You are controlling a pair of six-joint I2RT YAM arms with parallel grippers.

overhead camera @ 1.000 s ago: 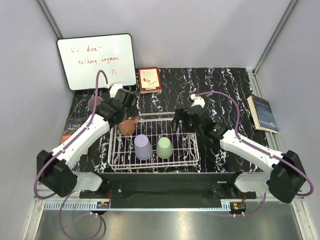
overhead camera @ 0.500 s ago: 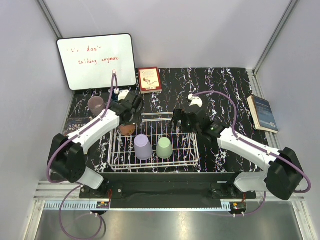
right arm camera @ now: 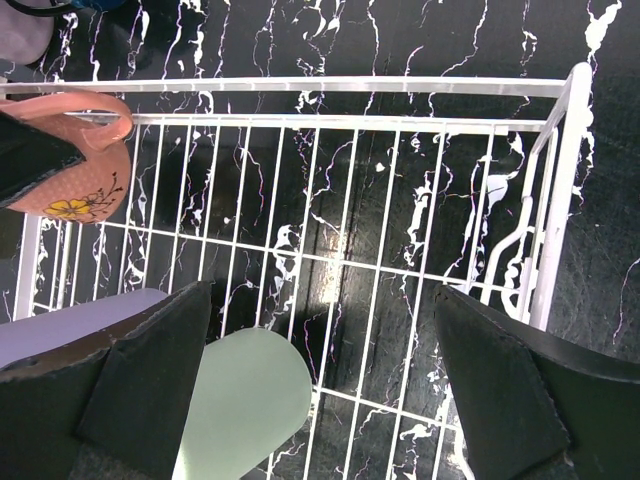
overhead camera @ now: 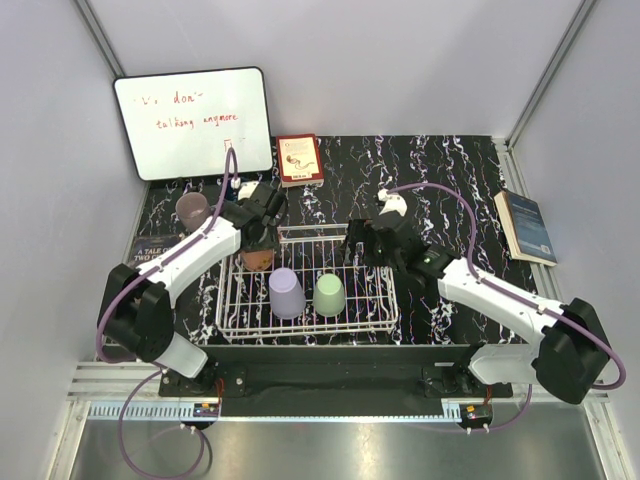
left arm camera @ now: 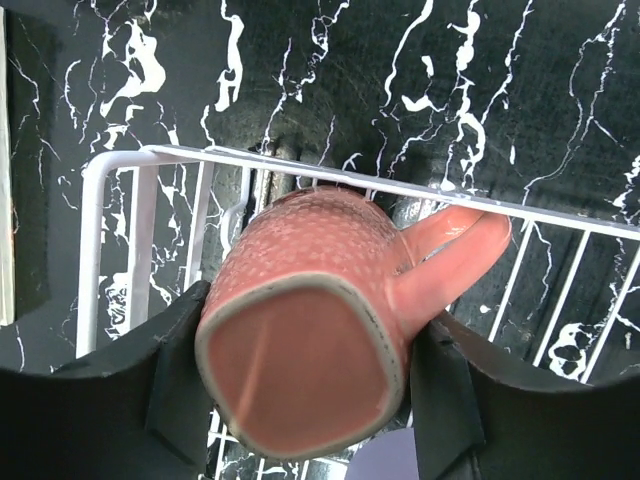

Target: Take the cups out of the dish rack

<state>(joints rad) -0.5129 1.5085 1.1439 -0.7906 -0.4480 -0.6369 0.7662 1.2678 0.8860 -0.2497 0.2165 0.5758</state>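
Observation:
The white wire dish rack (overhead camera: 391, 300) sits at the table's front centre. A terracotta cup (overhead camera: 258, 259) with a handle lies tilted in its back left corner. My left gripper (overhead camera: 259, 243) is shut on that cup (left arm camera: 300, 340), one black finger (left arm camera: 185, 385) pressed on each side, next to the rack's rim (left arm camera: 90, 260). A lavender cup (overhead camera: 286, 293) and a light green cup (overhead camera: 329, 295) stand upside down in the rack. My right gripper (overhead camera: 362, 245) hovers open over the rack's wires (right arm camera: 560, 200), with the green cup (right arm camera: 245, 400) just inside its left finger. A mauve cup (overhead camera: 191, 210) stands on the table left of the rack.
A whiteboard (overhead camera: 192, 120) leans at the back left, with a small red book (overhead camera: 299, 160) beside it. A dark book (overhead camera: 525, 226) lies at the right edge. Another book (overhead camera: 148, 258) lies under the left arm.
My left arm swung in toward the rack's back left corner and its jaws closed from wide open onto the terracotta cup. The right arm barely shifted.

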